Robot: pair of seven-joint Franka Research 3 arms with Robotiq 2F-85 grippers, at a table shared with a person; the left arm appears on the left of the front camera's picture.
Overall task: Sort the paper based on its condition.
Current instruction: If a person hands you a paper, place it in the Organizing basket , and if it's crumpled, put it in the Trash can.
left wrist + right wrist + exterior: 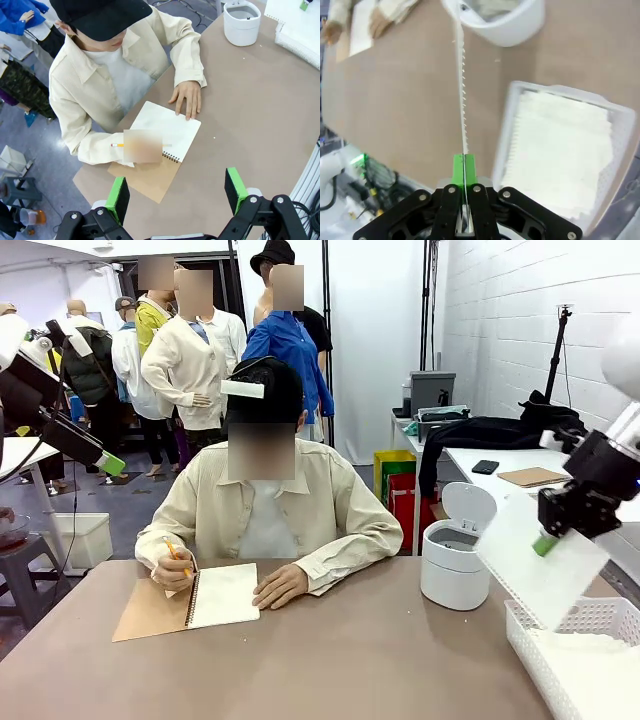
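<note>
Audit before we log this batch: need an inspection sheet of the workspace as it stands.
Surface: brown table, no damage seen.
Job's things: one sheet of paper held in the air by the white basket; more sheets lie in the basket.
Clutter: notebook, open, person writing in it with a pencil; white bin, lid up.
Grippers: right gripper shut on the sheet's edge; left gripper open, holding nothing.
Cables: black leads beyond the table edge.
Surroundings: person seated at the far side; side table behind.
</note>
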